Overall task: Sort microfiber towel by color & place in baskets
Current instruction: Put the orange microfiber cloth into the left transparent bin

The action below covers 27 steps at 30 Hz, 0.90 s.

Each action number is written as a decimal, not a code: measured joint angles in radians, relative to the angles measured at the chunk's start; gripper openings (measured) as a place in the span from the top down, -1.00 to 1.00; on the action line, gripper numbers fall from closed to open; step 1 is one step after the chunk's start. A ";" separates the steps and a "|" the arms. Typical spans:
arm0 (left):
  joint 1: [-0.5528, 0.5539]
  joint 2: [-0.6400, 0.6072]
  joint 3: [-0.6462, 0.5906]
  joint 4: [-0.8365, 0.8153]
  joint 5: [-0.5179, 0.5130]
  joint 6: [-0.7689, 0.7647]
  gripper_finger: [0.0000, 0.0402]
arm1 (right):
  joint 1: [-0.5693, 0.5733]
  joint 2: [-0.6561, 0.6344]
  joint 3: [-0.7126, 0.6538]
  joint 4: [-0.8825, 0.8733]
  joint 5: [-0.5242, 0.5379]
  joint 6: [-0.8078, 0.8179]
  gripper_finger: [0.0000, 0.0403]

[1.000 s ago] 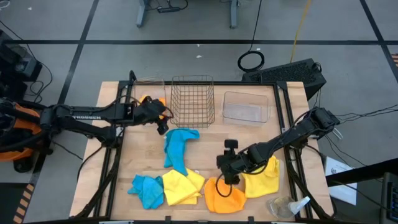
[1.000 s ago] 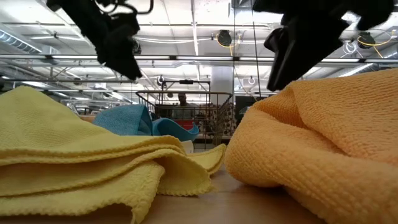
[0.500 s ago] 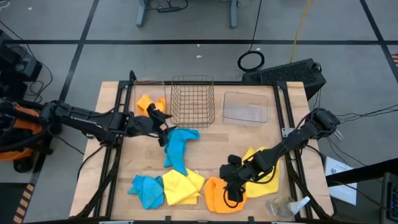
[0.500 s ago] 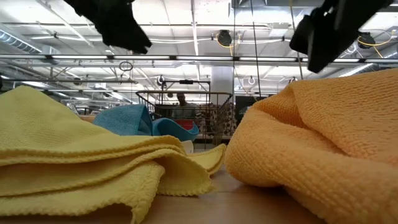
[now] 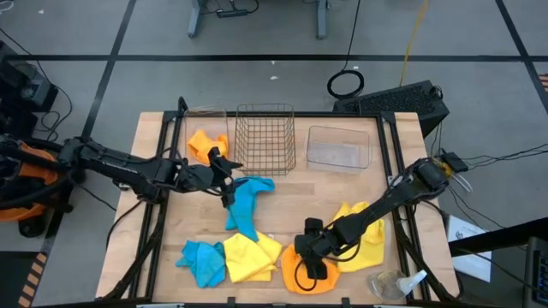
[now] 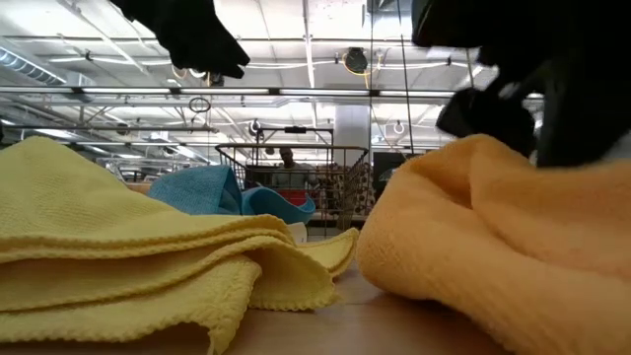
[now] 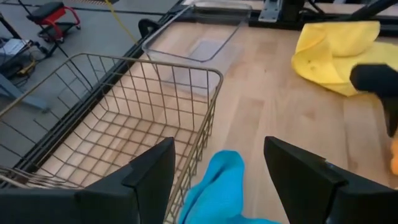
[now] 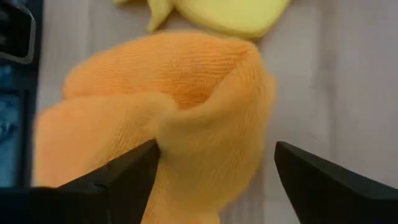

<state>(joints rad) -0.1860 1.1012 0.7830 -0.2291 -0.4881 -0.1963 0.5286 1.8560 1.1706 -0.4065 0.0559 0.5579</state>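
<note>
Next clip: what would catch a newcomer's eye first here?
The bright towels scattered on the table: the right gripper is open, straddling the orange towel at the near edge. The left gripper, also open, hovers over a blue towel near the empty wire basket, and one orange towel already lies in the left clear tub.

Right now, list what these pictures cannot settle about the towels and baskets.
- Left clear plastic tub: high view, the orange towel inside hides whether more lies under it.
- Dark wire-mesh basket: low view, blue towel blocks its floor.
- Right pincer: right wrist view, the orange microfiber towel fills the gap; contact unclear.
</note>
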 joint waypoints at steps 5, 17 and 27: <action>0.000 0.044 0.000 0.044 0.017 0.003 -0.24 | -0.019 0.084 0.000 0.072 -0.065 -0.034 -0.25; 0.000 0.115 0.000 0.214 0.146 0.058 -0.24 | -0.037 0.074 0.000 0.077 -0.088 -0.084 0.93; 0.000 0.211 0.000 0.379 0.253 0.108 -0.24 | -0.037 -0.047 -0.001 0.025 0.021 -0.105 0.90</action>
<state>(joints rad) -0.1860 1.3122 0.7834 0.1498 -0.2348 -0.0883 0.4915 1.8089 1.1694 -0.3814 0.0774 0.4534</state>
